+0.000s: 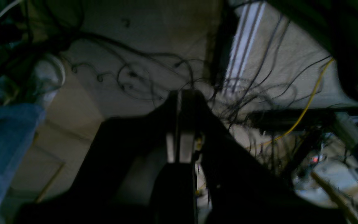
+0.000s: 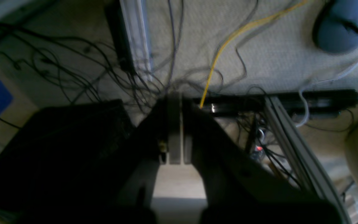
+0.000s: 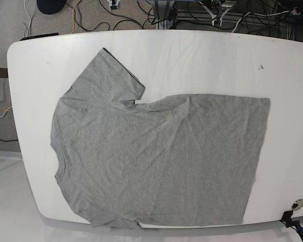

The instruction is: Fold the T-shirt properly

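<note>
Lying flat and unfolded, the grey T-shirt (image 3: 156, 156) spans most of the white worktop (image 3: 202, 60), collar toward the base view's left edge, hem toward the right, one sleeve spread toward the far left corner and the near sleeve bunched at the front edge. Both gripper tips show at the top edge of the base view; both wrist cameras face the carpeted floor (image 2: 275, 59) with tangled cables (image 1: 135, 74) and a yellow cable (image 2: 225, 43). Left claw (image 1: 179, 102) and right claw (image 2: 175, 105) both have fingers pressed together, clamped on nothing.
</note>
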`<control>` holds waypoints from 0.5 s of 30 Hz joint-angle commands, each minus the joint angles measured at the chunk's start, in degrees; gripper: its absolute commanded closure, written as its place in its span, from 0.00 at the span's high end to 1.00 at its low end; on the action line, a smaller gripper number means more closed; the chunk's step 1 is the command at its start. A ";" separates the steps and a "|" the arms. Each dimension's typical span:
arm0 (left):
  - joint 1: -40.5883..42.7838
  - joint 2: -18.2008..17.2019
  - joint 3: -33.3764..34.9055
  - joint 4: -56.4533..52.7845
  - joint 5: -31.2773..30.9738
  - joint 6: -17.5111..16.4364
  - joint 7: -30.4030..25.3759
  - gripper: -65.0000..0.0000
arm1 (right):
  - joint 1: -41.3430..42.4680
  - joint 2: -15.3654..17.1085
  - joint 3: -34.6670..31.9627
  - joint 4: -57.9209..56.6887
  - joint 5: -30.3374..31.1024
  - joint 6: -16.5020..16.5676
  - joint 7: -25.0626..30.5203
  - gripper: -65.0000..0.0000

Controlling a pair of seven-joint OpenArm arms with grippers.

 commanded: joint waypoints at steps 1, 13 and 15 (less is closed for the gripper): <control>2.35 -0.71 0.22 4.87 0.25 0.12 0.54 0.00 | -4.66 1.64 -0.07 5.28 1.01 0.24 -0.24 0.00; 14.58 -5.69 1.03 21.16 -3.06 -0.88 1.99 0.00 | -18.94 5.80 -1.30 22.05 5.02 0.55 -3.39 0.00; 17.30 -6.76 1.27 24.68 -4.60 -0.89 2.45 0.00 | -22.12 6.91 -1.39 26.27 5.76 0.47 -3.73 0.00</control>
